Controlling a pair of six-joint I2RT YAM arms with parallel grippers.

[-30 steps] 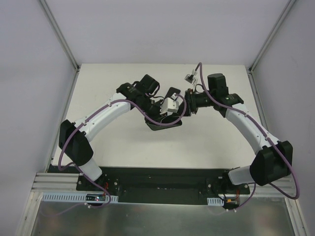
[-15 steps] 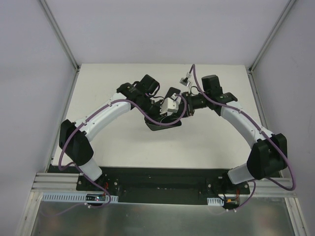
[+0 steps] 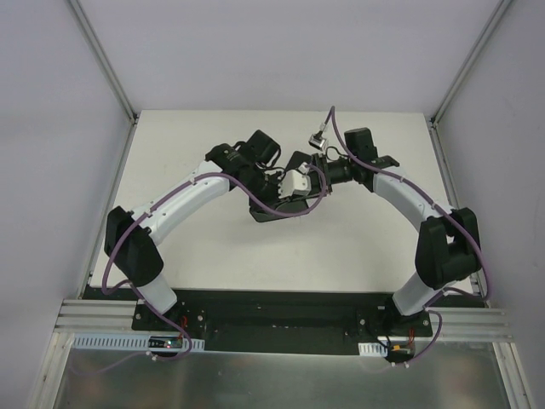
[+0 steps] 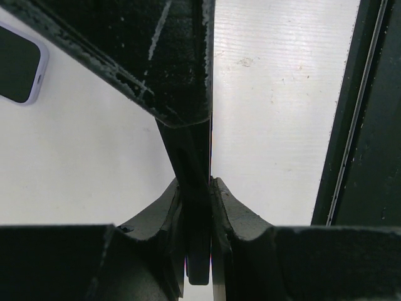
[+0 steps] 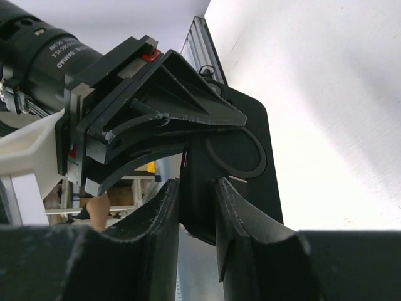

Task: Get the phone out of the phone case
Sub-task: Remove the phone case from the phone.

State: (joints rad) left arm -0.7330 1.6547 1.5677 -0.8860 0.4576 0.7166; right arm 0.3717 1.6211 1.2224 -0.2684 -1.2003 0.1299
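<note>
A black phone case (image 3: 279,210) with a round ring on its back (image 5: 235,150) is held above the table between both arms. I cannot tell the phone apart from the case. My left gripper (image 3: 298,194) points down and is shut on one thin edge of the case, seen in the left wrist view (image 4: 197,188) with the case (image 4: 182,56) running away from the jaws. My right gripper (image 3: 317,183) is shut on a corner of the case beside the ring, seen in the right wrist view (image 5: 197,188). The left gripper (image 5: 125,106) also shows there, clamped on the case from above.
A dark device in a pale lavender case (image 4: 19,63) lies on the white table (image 3: 187,247) on the far side of the held case; the top view hides it. Grey walls enclose the table, and a black base rail (image 3: 281,319) runs along the near edge.
The right arm has swung left and its elbow has come in toward the table. Both grippers and the case have shifted slightly toward the far side, still clamped.
</note>
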